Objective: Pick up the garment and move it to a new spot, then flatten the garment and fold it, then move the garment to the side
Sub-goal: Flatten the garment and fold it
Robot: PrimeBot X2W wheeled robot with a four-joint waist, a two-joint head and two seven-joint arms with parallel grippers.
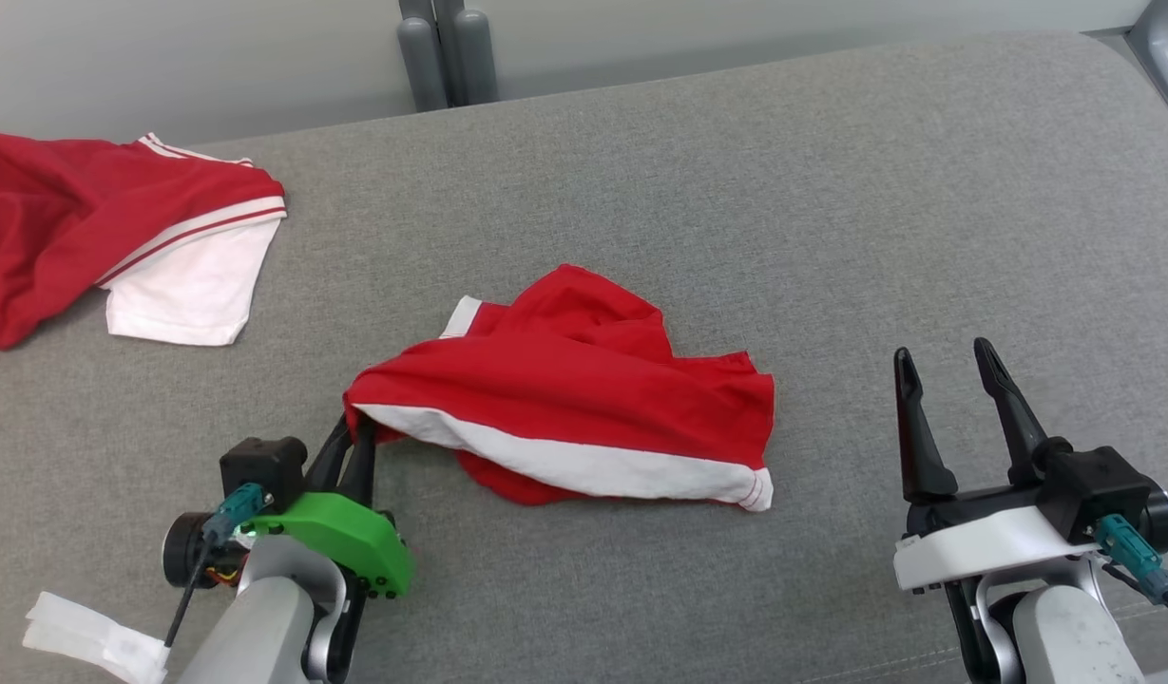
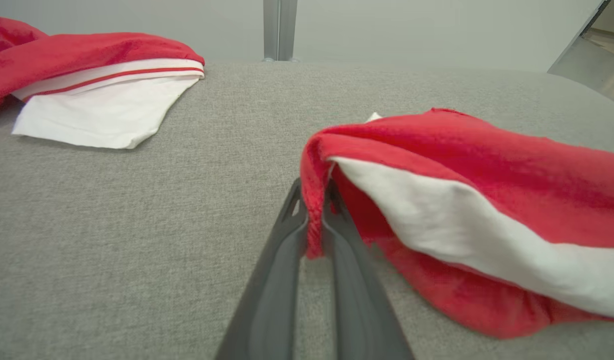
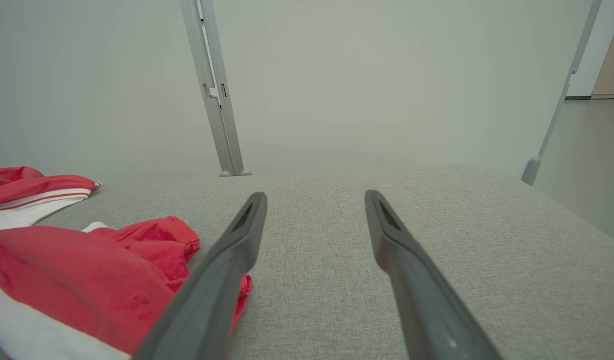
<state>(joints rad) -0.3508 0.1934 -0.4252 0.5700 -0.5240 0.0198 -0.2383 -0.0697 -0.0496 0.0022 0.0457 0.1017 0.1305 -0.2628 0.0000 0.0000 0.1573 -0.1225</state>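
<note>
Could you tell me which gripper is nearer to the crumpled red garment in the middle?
Left. The left gripper pinches the garment at its left corner; the right gripper stands open, apart, off its right side.

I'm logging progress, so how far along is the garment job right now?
Done: nothing visibly finished; the garment lies crumpled, not flattened or folded. In hand: the left jaws are shut on its red edge, the right jaws open and apart from it. Left: moving it, flattening, folding, setting it aside.
</note>
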